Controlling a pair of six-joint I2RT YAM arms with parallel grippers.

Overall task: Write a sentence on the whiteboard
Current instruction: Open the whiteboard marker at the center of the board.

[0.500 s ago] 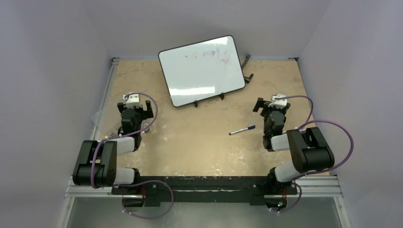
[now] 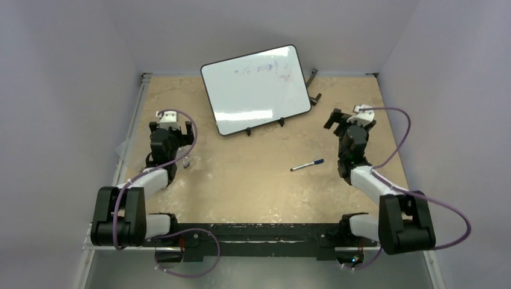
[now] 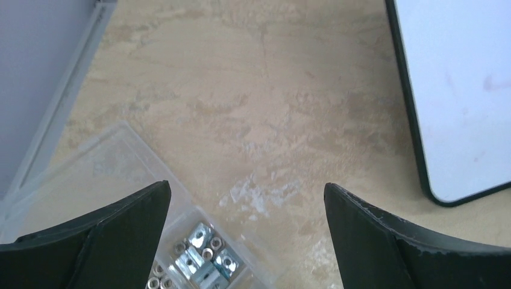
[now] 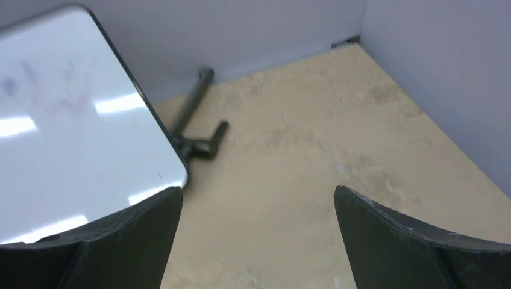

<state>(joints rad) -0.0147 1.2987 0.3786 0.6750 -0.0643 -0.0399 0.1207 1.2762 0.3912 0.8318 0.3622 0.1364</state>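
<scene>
The whiteboard [image 2: 256,90] stands tilted at the far middle of the counter [image 2: 241,186], with faint purple smudges [image 2: 265,68] near its top. The left gripper [image 3: 247,192] hangs wide open and empty off its left side. The right gripper [image 4: 259,195] does likewise off its right, and neither touches it. A marker [image 2: 307,164] lies near the right arm.
</scene>
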